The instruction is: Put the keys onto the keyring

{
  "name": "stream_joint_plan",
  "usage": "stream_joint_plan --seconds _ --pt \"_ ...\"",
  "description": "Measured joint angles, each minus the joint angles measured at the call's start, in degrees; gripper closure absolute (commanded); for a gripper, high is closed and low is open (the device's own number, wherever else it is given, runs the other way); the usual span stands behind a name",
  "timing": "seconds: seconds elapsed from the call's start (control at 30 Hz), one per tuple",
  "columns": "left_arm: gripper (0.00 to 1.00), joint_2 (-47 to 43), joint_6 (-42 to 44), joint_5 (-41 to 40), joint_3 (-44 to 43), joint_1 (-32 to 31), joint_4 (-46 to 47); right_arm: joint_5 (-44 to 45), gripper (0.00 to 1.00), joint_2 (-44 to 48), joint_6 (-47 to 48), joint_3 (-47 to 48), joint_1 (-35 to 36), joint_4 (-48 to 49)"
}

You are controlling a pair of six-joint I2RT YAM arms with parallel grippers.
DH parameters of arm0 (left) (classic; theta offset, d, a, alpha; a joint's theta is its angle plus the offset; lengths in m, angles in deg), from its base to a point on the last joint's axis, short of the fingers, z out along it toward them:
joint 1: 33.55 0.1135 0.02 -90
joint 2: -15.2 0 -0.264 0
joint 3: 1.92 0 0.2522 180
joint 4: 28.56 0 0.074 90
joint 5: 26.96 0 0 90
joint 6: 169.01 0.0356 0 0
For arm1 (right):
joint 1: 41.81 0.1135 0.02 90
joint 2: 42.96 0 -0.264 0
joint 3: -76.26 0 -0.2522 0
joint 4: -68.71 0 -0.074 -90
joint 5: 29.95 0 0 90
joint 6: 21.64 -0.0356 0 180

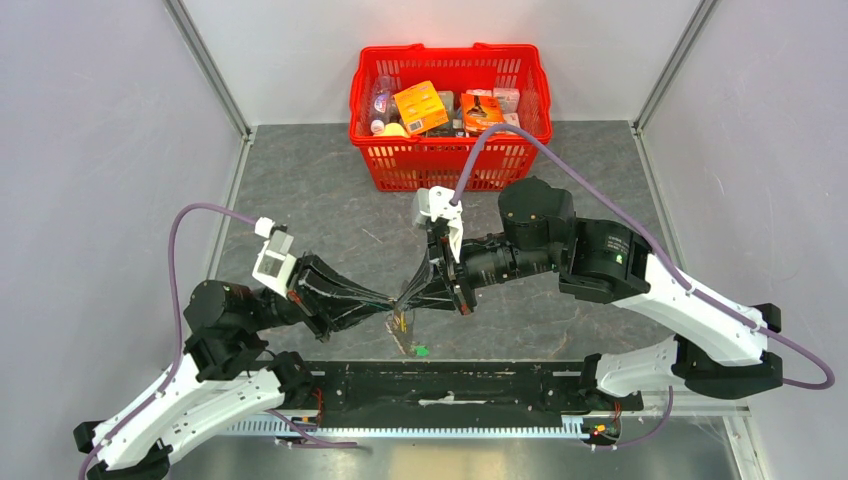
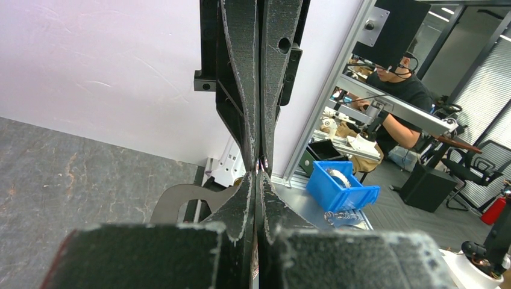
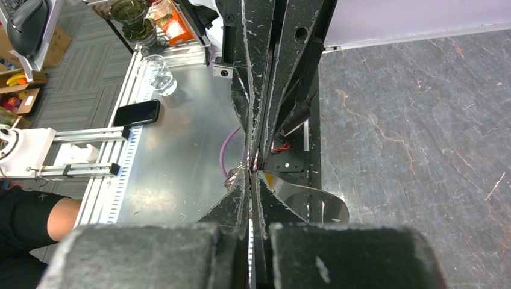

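Note:
My left gripper (image 1: 398,298) and right gripper (image 1: 412,296) meet tip to tip above the table's near middle, both shut. The thin metal keyring (image 1: 401,318) is pinched between them and hangs just below the tips, with a small yellowish piece on it that looks like the yellow key. A bit of wire coil (image 3: 231,174) shows beside the right fingertips (image 3: 244,180). In the left wrist view the jaws are closed (image 2: 261,171) on a thin sliver. The green key (image 1: 421,350) hangs just below the grippers, with the bunch they hold.
A red plastic basket (image 1: 450,165) full of packaged goods stands at the back centre. A black rail (image 1: 450,385) runs along the near edge between the arm bases. A purple cable (image 1: 560,150) arcs over the right arm.

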Motion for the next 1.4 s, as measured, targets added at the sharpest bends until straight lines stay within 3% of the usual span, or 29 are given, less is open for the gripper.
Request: stream_joint_plan --seconds 0.17,0.3,0.47,0.87,1.4 --pt "0.96 -0.22 0.0 -0.17 0.0 0.0 0.04 0.02 1.0 0.07 -0.24 -0.2 0.0 0.39" --pt "0.75 -0.37 0.0 -0.59 0.0 0.0 -0.07 0.02 1.0 0.24 -0.24 -0.52 0.0 0.66" --pt "0.69 -0.46 0.04 -0.94 -0.63 0.0 -1.79 0.37 1.0 0.46 -0.24 -0.52 0.0 -0.09" --pt "0.65 -0.44 4.11 2.01 -8.2 0.0 -17.49 1.22 1.0 0.9 -0.2 -0.07 0.0 -6.36" --pt "0.64 5.6 5.77 6.29 -10.27 0.0 -23.23 -7.67 1.0 -2.82 -1.53 2.67 0.0 -9.75"
